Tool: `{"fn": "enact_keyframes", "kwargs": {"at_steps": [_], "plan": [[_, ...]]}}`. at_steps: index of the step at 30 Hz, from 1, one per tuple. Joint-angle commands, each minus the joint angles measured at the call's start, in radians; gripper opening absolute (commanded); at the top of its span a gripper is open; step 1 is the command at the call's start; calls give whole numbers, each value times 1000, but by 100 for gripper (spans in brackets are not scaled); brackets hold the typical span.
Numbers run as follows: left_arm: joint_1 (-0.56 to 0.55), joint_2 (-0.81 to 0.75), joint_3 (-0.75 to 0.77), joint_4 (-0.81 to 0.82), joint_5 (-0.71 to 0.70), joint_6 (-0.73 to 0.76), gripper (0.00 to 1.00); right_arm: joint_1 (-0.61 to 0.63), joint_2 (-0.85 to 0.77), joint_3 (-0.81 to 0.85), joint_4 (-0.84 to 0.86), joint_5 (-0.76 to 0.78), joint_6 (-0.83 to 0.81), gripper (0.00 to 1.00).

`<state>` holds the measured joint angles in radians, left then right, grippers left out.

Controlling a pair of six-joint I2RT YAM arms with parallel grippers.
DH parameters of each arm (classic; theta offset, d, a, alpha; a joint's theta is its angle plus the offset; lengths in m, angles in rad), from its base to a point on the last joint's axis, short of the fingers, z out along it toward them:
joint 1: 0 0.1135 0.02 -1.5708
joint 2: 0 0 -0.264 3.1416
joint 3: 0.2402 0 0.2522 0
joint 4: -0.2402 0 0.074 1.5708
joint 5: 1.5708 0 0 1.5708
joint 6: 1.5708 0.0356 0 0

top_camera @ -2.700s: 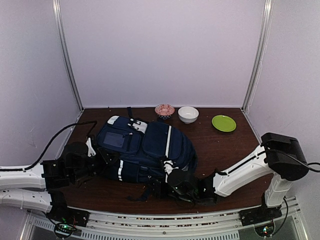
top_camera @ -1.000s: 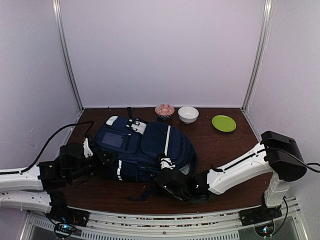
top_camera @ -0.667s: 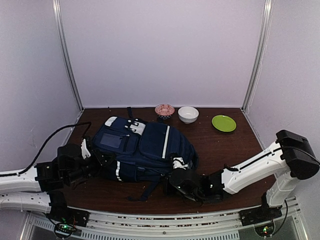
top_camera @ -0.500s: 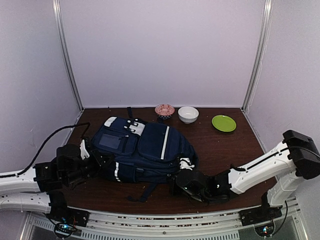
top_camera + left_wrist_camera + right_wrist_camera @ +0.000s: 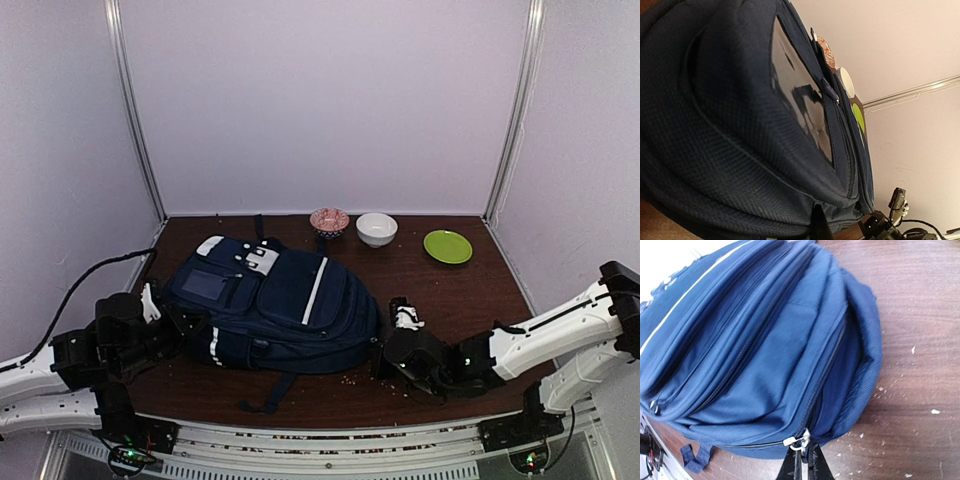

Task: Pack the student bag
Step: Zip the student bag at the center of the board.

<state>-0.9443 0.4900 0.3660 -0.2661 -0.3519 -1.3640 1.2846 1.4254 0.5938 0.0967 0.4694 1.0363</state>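
top camera looks down from behind over the whole dark wooden table [image 5: 450, 290]; both wrist cameras sit close to the navy striped fabric backpack [image 5: 280, 305], at opposite ends.

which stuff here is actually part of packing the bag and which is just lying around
For the job: student bag; its zipper pull; right gripper, fingers pinched on that pull.

Just lying about: pink patterned bowl; white bowl; green plate, all along the far edge.
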Motion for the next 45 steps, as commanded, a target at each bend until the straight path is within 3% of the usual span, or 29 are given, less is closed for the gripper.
{"fn": "enact_keyframes", "kwargs": {"at_steps": [1, 4, 6, 9, 13, 18, 24, 32, 34, 37, 41, 45], "plan": [[40, -58, -1, -6, -149, 49, 0, -65, -44, -37, -88, 62, -7, 0], [94, -59, -18, 15, -100, 117, 0, -72, -58, -25, -104, 52, -44, 0], [170, -6, -24, 55, 3, 168, 0, -71, -69, -24, -121, 37, -57, 0], [265, 123, -25, 178, 194, 211, 0, -63, -95, -48, -124, 11, -61, 0], [302, 269, 14, 272, 256, 270, 0, -32, -116, -50, -148, -3, -73, 0], [445, 480, 51, 407, 452, 281, 0, 35, -83, -8, -170, 18, -95, 0], [529, 649, 112, 435, 491, 312, 0, 91, 4, 108, -152, -7, -166, 0], [630, 587, 101, 353, 476, 368, 2, 111, 110, 230, -37, -117, -284, 0], [629, 524, 104, 297, 491, 381, 40, 111, 119, 249, -31, -126, -300, 0], [607, 349, 90, 166, 483, 364, 77, 110, 120, 260, -20, -137, -317, 0], [463, 98, 76, -68, 374, 303, 97, 102, 122, 262, -3, -155, -332, 0], [257, -94, 61, -265, 241, 164, 98, 98, 139, 285, 8, -185, -349, 0]]}}
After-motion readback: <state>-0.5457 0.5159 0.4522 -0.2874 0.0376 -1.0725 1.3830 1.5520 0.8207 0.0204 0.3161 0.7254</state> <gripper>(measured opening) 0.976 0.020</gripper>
